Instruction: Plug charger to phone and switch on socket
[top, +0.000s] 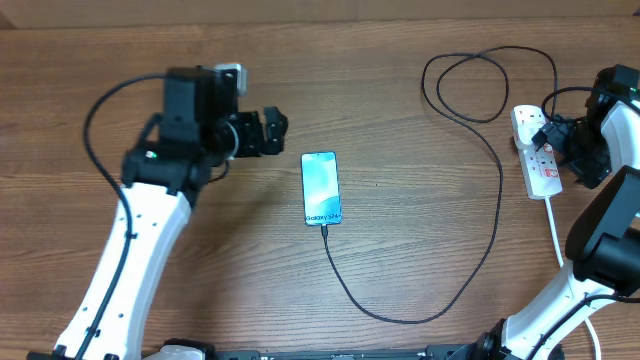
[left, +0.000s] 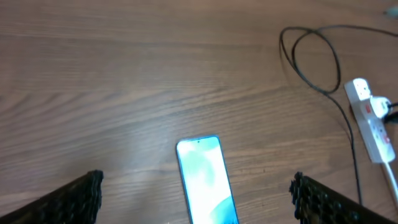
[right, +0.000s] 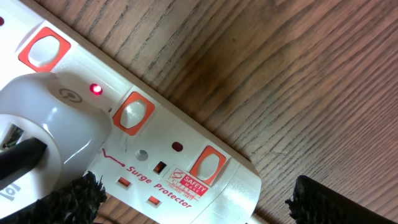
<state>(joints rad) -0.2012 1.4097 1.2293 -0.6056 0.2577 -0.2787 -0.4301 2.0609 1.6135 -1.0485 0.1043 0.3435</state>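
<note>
Lying mid-table overhead, the phone (top: 321, 188) meets the charger (top: 499, 185) at its lower end. Left wrist: left gripper (left: 196, 199) spread wide, clear of it. Right wrist: right gripper (right: 193, 202) parted astride the socket (right: 155, 134), apparently placed for switching it.

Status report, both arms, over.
Left gripper open beside phone. Right gripper open over socket, red light lit. Charger appears plugged into phone. Nothing blocking.

The overhead camera looks straight down from high above the brown wood-grain desk (top: 380, 60). The left wrist camera sits well above the desk, tilted forward past the slim blue-screened phone (left: 205, 180) toward the white elongated power strip (left: 373, 124). The right wrist camera hangs very close above that strip, which all three views share.
</note>
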